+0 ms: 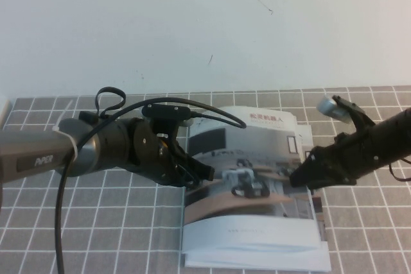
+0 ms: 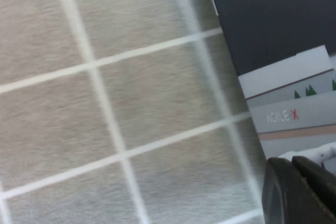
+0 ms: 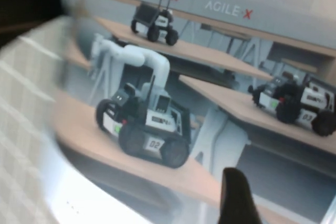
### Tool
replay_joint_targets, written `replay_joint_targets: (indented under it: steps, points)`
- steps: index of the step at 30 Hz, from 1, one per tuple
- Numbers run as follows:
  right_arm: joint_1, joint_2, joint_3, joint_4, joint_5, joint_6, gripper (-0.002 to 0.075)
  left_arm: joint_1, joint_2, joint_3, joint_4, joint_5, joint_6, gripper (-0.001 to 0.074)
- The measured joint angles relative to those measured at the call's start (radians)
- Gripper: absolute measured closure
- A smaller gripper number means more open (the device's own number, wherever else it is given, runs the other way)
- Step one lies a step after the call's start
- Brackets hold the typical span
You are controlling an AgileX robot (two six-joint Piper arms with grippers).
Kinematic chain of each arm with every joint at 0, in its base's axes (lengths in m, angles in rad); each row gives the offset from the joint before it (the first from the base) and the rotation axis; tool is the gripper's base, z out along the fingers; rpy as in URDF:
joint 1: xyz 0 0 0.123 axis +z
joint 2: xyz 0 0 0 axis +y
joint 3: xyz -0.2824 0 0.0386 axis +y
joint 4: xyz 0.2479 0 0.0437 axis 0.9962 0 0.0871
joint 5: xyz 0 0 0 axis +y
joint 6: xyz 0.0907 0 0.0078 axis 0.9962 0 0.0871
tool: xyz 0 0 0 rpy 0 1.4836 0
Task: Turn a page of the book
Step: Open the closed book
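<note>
Your left gripper (image 1: 204, 172) pins the book (image 1: 253, 222) at its left edge, fingers unclear; your right gripper (image 1: 297, 178), spread wide and empty, sits at the right edge to lift the cover.

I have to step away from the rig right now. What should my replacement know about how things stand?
Left gripper: at the book's left edge, low over the cover; grip state unclear.
Right gripper: open, low over the book's right edge, holding nothing.
Book: closed, cover up, on the checked cloth between the arms.
Done: both arms in position.
Left: lift a page and turn it.
</note>
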Motion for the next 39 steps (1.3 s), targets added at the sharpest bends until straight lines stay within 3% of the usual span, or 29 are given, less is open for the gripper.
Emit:
replay_joint_targets:
  steps: [12,39]
  points:
    - [0.004,0.007,-0.132,0.174,0.231,-0.036,0.0338,0.008,0.009,0.0,0.017,-0.002,0.0,0.0738]
    - [0.004,-0.071,-0.154,0.224,0.341,-0.042,0.0338,0.008,0.009,0.0,0.017,-0.004,0.0,0.0738]
